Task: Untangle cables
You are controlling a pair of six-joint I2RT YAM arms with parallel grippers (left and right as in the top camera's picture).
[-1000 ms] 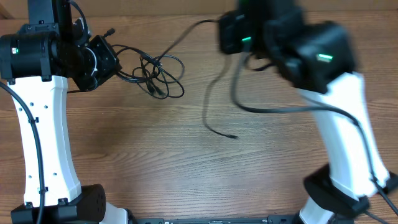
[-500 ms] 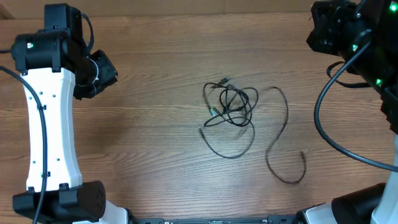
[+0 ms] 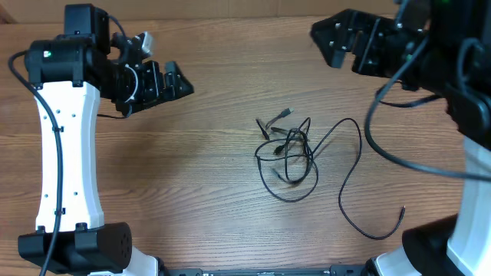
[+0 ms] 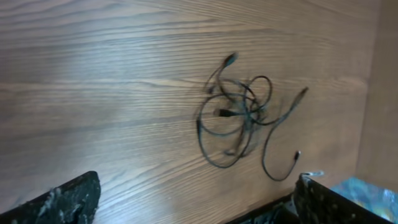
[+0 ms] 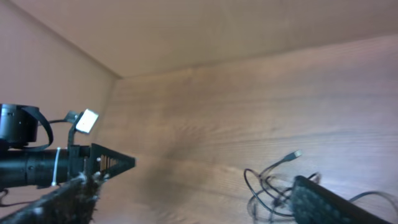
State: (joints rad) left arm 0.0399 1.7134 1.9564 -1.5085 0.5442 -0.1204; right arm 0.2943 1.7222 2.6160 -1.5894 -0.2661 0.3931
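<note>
The cables (image 3: 288,150) lie as a tangled knot of thin black cords in the middle of the table, with small plugs sticking out at the top. One long strand (image 3: 354,165) loops away to the right and ends near the front. My left gripper (image 3: 170,83) hovers open to the upper left of the knot, holding nothing. My right gripper (image 3: 343,42) hangs open at the upper right, also clear of it. The left wrist view shows the cables (image 4: 239,115) ahead of the left gripper (image 4: 199,208). In the right wrist view the cables (image 5: 268,185) sit beside one finger (image 5: 333,202).
Thick black arm wires (image 3: 383,146) hang from the right arm over the table's right side. A low wooden wall (image 5: 186,31) borders the table at the back. The left arm's white column (image 3: 65,161) stands at the left.
Both grippers have opened. The left one swung right toward the middle and the right one moved right, then partway back left. The knot now lies slightly nearer the front, and the long strand has a new shape.
</note>
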